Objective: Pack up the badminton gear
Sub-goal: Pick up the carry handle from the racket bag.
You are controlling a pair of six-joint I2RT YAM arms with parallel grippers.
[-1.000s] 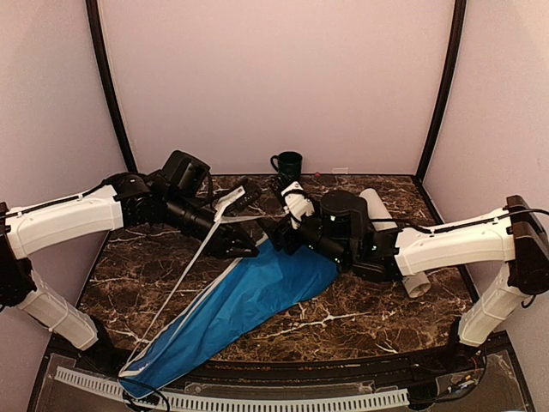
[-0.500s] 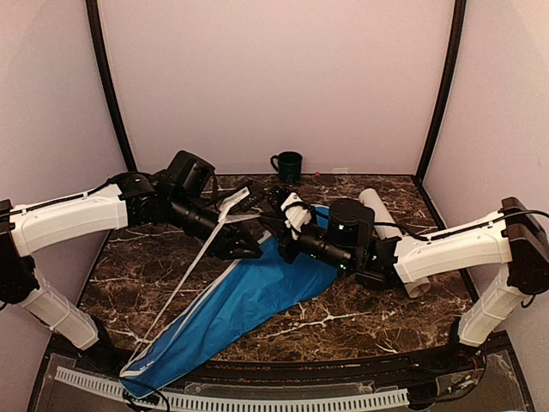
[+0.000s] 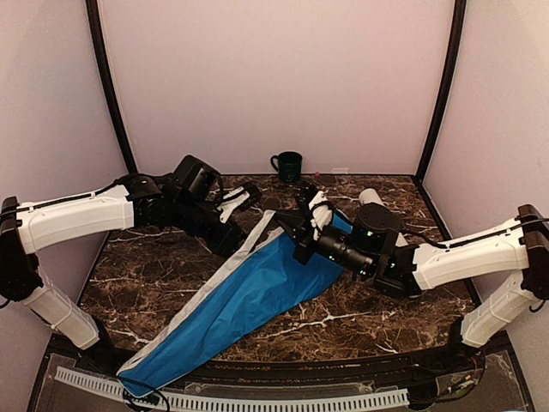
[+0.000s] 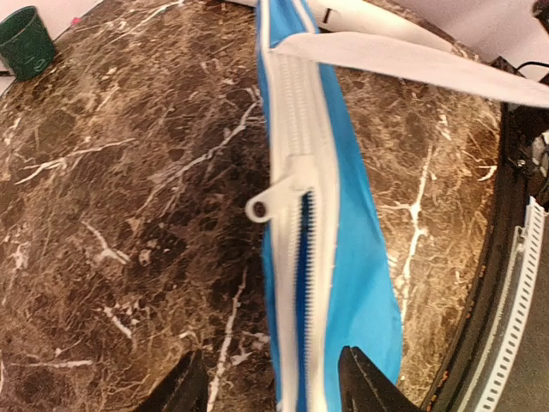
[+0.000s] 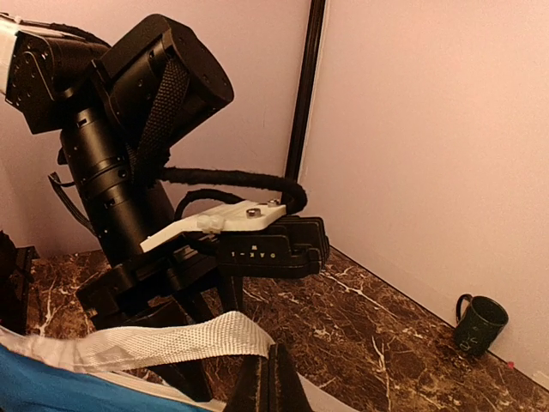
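The blue racket-shaped cover (image 3: pixel 249 296) stands on edge on the marble, slanting from the near left corner to the middle. Its white zipper (image 4: pixel 300 257) is partly undone, with the pull (image 4: pixel 262 204) sticking out sideways. My left gripper (image 3: pixel 236 247) hovers open over that zipper edge, one finger (image 4: pixel 184 386) on each side and nothing between them. My right gripper (image 5: pixel 274 378) is shut on the cover's white woven strap (image 5: pixel 171 339) at the wide end of the cover. The white tube (image 3: pixel 371 199) lies behind the right arm, mostly hidden.
A dark green mug (image 3: pixel 287 165) stands at the back wall, also seen in the right wrist view (image 5: pixel 479 324). A ridged white strip (image 3: pixel 257 400) runs along the near table edge. The left arm's wrist (image 5: pixel 129 137) looms close in front of the right gripper.
The left gripper opened and let go of the cover's white edge, which stayed raised above the table. The right gripper shut and rose a little, holding the strap.
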